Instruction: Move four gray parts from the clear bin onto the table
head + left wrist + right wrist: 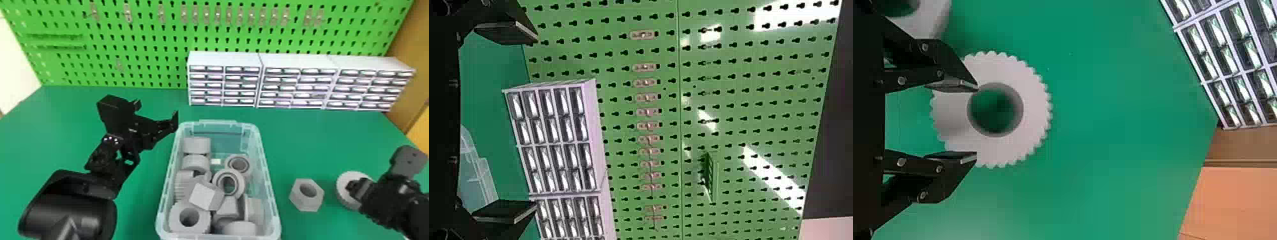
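Near right, right gripper (976,122) is sitting open over gear (1034,114), probably needing straight lift before swinging left.

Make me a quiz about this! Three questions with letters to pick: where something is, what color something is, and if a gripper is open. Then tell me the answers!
1. Where is the gray nut?
A) In the clear bin
B) On the table, right of the bin
C) On the drawers

2. What color is the board with holes?
A) Red
B) Blue
C) Green

3. How is the left gripper?
A) Open
B) Shut
C) Gripping a part

Answers:
1. B, it sits outside the bin.
2. C, the board looks bright green.
3. A, its fingers stand wide apart.
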`<state>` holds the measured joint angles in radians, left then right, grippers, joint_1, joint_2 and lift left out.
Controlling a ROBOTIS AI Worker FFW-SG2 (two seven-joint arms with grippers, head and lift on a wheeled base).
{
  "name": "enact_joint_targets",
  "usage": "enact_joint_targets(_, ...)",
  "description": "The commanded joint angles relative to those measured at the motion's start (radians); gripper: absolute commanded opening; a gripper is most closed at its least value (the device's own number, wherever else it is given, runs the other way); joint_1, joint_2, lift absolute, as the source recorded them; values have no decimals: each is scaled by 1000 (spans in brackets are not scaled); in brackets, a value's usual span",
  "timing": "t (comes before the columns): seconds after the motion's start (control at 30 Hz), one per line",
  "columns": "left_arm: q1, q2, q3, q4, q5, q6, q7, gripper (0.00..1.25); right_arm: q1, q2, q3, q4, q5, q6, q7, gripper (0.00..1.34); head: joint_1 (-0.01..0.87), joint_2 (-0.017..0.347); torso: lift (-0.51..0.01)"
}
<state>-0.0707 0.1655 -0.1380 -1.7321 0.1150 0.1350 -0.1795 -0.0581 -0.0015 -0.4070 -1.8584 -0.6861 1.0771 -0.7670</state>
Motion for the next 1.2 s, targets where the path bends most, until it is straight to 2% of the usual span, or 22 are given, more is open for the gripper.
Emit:
enact_joint_targets(0.0,0,0,-2,0,0,0,0,1135,-5,2,13,2,40,6,0,689,678,34,-50)
enact_joint_targets(0.1,0,-1,-2,0,0,0,0,1135,-6,2,22,2,56,6,0,750,678,34,-50)
enact_joint_targets(0.43,0,-1,-2,0,2,0,0,1135,-6,2,59,19,56,-3,0,750,678,34,-50)
enact_joint_targets(0.5,0,-1,-2,0,2,0,0,1135,-3,-5,79,21,60,-11,0,755,678,34,-50)
enact_joint_targets(0.77,2,0,0,0,5,0,0,1135,-3,-11,135,11,143,-31,0,804,678,34,-50)
enact_joint_targets(0.97,3,0,0,0,6,0,0,1135,-3,-32,223,-24,273,-51,0,805,678,34,-50)
enact_joint_targets(1.1,3,-1,1,0,9,0,0,1135,1,-52,264,-41,307,-78,0,813,678,34,-50)
enact_joint_targets(1.17,3,0,1,0,11,0,0,1135,6,-66,280,-47,292,-108,2,815,678,34,-50)
